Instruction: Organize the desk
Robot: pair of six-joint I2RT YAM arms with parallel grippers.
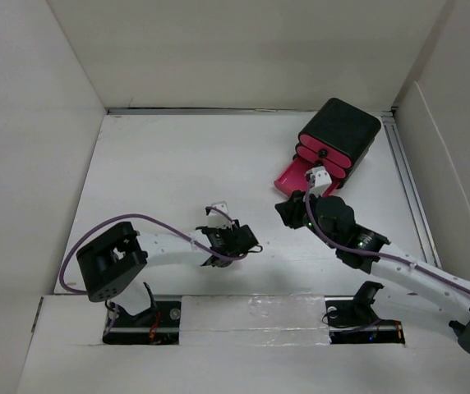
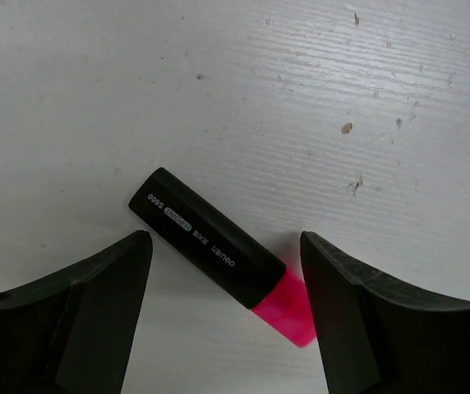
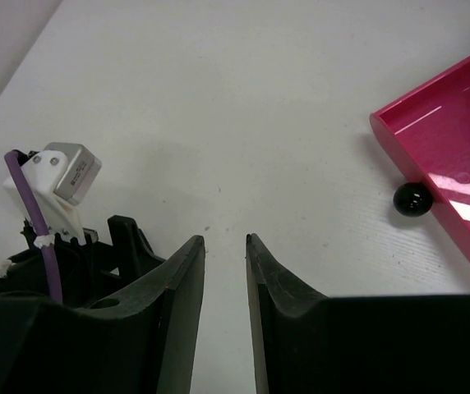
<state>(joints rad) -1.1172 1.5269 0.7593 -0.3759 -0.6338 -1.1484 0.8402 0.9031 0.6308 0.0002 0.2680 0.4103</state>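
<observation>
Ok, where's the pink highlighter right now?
Left wrist view: the highlighter lies flat on the desk between the left gripper's open fingers, its pink end close to the finger at image right. In the top view that gripper hides it.

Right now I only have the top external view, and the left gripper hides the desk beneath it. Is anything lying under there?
Observer: Yes. The left wrist view shows a black highlighter with a pink end, lying flat on the desk.
Operator: Is it lined up for a grasp?
Observer: The left gripper is open, and the highlighter lies slantwise between its jaws, with the pink end close to one of them.
Operator: And is the right gripper carrying anything?
Observer: No. In the right wrist view the right gripper is empty, with its jaws a narrow gap apart.
</observation>
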